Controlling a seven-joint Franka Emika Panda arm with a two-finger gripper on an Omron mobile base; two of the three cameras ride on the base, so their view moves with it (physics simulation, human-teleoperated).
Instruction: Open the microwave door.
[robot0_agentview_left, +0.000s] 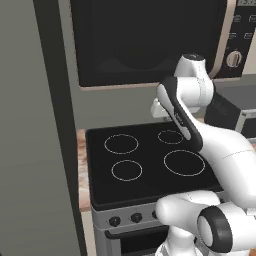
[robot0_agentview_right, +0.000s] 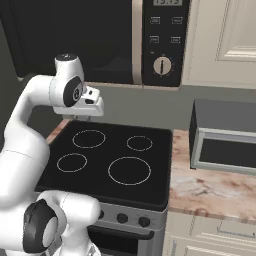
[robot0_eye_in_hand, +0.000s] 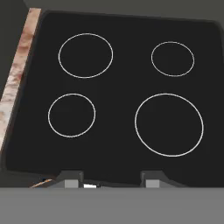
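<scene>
The microwave door (robot0_agentview_left: 145, 40) is a wide glossy black panel above the stove, and it is closed. Its long beige bar handle (robot0_agentview_left: 226, 35) runs down the door's right edge, next to the control panel (robot0_agentview_right: 162, 40). The door (robot0_agentview_right: 75, 35) and the handle (robot0_agentview_right: 136, 40) also show in the right base view. My gripper (robot0_agentview_right: 86, 118) hangs below the door, over the front of the stovetop, pointing down. In the hand view the gripper (robot0_eye_in_hand: 112, 179) is open, its fingertips (robot0_eye_in_hand: 72, 178) set wide apart with nothing between them. It touches neither door nor handle.
The black stovetop (robot0_eye_in_hand: 118, 87) with several white burner rings lies under the hand, with stove knobs (robot0_agentview_right: 122, 218) on its front. A small silver-framed toaster oven (robot0_agentview_right: 225, 142) stands on the marble counter (robot0_agentview_right: 210, 190) to the right. A tall grey panel (robot0_agentview_left: 30, 130) closes off the left side.
</scene>
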